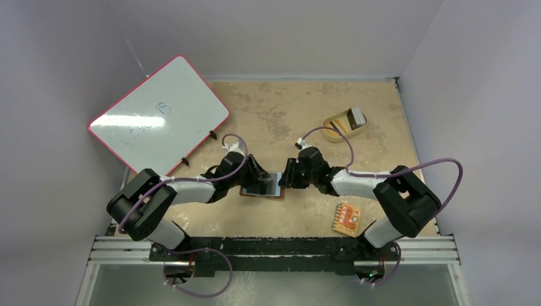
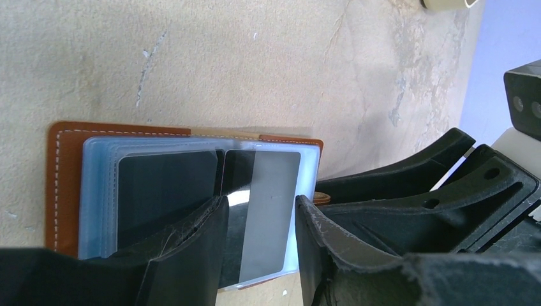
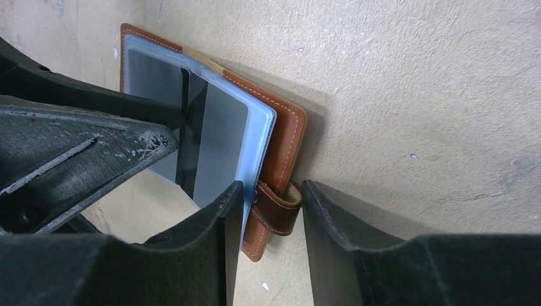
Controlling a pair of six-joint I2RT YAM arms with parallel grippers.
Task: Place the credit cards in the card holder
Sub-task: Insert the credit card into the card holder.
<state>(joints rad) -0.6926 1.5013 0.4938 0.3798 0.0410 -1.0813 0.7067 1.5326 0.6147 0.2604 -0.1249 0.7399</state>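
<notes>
1. Card holder: small brown leather folding wallet with pale stitching. It lies open and flat.
2. Pockets: stack of bluish clear plastic sleeves that covers the wallet's inside.
3. First credit card: thin black rectangle, seated inside a sleeve on the left.
4. Second credit card: thin black rectangle with a grey sheen, just right of the first. Its near end lies within the sleeve edge.
5. Left gripper: black fingers, set apart, one along each long edge of the second credit card. Contact cannot be told.
6. Right gripper: black fingers at the wallet's right edge, on either side of the brown snap tab.
7. Table: beige mottled surface.
</notes>
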